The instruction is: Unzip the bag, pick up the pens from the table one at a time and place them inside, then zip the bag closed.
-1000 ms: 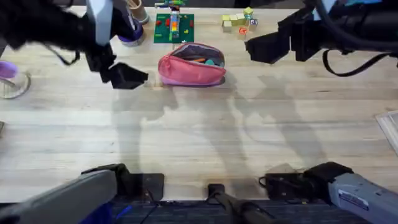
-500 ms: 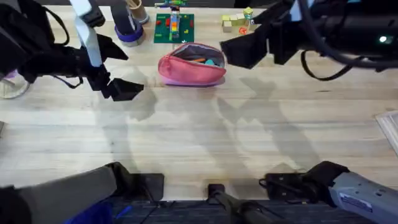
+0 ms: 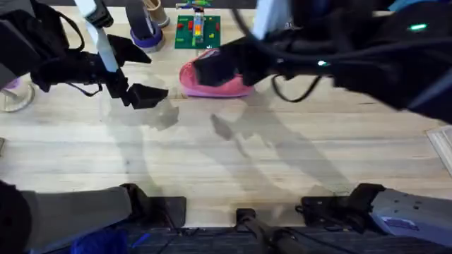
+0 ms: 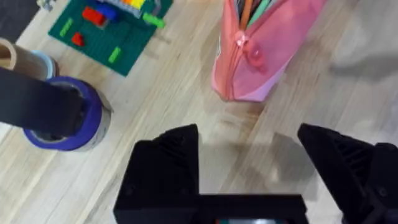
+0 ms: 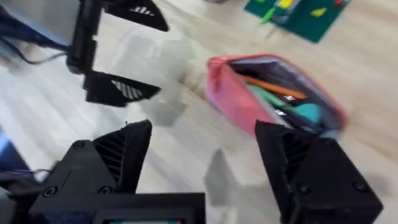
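Toward the far middle of the table [image 3: 226, 162] lies the bag [image 3: 212, 83], a pink pouch resting on its side with the zipper unfastened and the mouth gaping, dark lining showing in the right wrist view. Inside it sit the pens [image 5: 273, 93]: the orange one [image 5: 268, 86] lies along the upper edge of the opening and the green one [image 5: 283, 107] just beside it (their far ends are hidden by the pouch wall). The left wrist view catches the same two tips poking out above the zipper pull [image 4: 239, 41].

Over the bag's right half hangs the right gripper [image 3: 219, 67], dark and blurred in the overhead view, its fingers spread wide apart with nothing between them; from its own camera the pouch lies beyond the fingertips, not touched.

Left of the bag, near its end but apart from it, the left gripper [image 3: 138, 74] hovers above the wood, fingers likewise parted and empty.

Behind the bag stands a green brick plate [image 3: 197, 32] with coloured bricks on it, and to its left a purple tape roll [image 4: 65, 118] around a dark post, beside a cardboard tube [image 3: 153, 12].
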Robot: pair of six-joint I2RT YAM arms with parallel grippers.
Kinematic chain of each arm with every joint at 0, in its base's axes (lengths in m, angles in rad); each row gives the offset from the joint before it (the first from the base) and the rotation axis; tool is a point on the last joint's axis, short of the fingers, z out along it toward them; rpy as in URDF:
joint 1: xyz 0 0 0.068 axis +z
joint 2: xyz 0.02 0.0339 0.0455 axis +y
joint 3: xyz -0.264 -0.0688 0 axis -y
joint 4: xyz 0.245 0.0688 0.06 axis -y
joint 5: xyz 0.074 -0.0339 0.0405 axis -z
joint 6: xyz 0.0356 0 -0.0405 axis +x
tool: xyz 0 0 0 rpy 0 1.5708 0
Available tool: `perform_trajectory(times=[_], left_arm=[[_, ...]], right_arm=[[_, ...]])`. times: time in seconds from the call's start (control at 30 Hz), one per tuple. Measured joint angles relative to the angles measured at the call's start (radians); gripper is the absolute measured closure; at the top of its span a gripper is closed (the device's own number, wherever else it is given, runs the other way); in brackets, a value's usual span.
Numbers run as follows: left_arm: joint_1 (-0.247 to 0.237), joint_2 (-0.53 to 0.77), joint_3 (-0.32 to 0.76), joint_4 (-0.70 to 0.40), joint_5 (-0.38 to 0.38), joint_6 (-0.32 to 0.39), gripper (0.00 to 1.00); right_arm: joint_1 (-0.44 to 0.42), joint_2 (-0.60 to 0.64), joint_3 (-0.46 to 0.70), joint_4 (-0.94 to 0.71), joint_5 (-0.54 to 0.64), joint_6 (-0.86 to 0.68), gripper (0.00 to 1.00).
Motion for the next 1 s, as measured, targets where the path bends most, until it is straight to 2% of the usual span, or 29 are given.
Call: perform_trajectory(times=[0.2, 0.43, 0.67, 1.0], left_arm=[[0.000, 0.019, 0.000, -0.035, 0.055, 0.046, 0.007], [0.000, 0.132, 0.000, -0.035, 0.100, 0.097, 0.007], [0.000, 0.182, 0.000, -0.033, 0.109, 0.108, 0.007], [0.000, 0.182, 0.000, -0.035, 0.116, 0.109, 0.007]], right_arm=[[0.052, 0.074, 0.000, 0.101, -0.001, 0.195, 0.004], [0.054, 0.075, 0.000, 0.112, 0.000, 0.379, 0.004], [0.056, 0.117, 0.000, 0.150, 0.000, 0.431, 0.004], [0.070, 0.292, 0.000, 0.302, 0.000, 0.462, 0.004]])
